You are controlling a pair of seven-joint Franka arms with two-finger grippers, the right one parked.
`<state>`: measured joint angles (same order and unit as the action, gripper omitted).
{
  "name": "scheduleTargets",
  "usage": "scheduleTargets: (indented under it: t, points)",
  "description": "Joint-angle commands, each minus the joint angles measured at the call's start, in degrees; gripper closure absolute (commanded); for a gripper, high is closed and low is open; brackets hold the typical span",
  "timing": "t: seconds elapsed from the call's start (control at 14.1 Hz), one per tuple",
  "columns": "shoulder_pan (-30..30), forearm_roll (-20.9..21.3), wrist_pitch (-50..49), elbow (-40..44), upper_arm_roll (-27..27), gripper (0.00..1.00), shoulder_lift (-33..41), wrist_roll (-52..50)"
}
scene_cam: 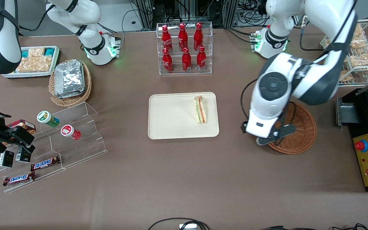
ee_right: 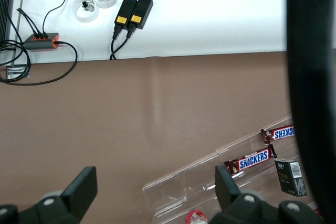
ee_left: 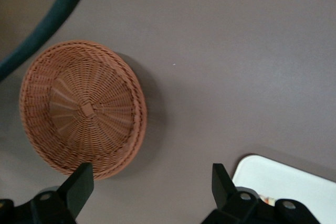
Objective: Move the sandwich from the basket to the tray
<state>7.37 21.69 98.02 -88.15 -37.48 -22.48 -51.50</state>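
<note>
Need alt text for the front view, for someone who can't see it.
The sandwich lies on the tray at mid-table. The left arm's claw hangs open above the empty basket, toward the working arm's end.

The working arm's white and dark wrist covers part of the round reddish-brown wicker basket (scene_cam: 302, 134) in the front view, and hides part of the black two-finger gripper (ee_left: 152, 179), whose spread fingertips show in the left wrist view. There the cream-beige rectangular tray (ee_left: 294, 182) is cut by the edge to one rounded corner, and the speck of colour on it is too small to identify
</note>
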Motion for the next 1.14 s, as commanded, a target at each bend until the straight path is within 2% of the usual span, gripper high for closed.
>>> scheduleTargets:
  t: [0.0, 0.21, 0.43, 0.71, 1.06]
  points:
    - [3.26, -5.41, -4.3, -0.88, 1.95, 0.01, 5.94, 10.15]
    - [1.16, -12.09, -6.26, -1.93, 12.39, 0.01, 11.83, 23.51]
    - [0.28, -16.14, -9.15, -1.94, 19.27, 0.01, 15.35, 33.71]
    - [0.36, -19.14, -12.67, -1.94, 24.11, 0.01, 19.48, 43.13]
    - [0.54, -20.02, -14.87, -1.5, 25.17, 0.01, 21.43, 50.09]
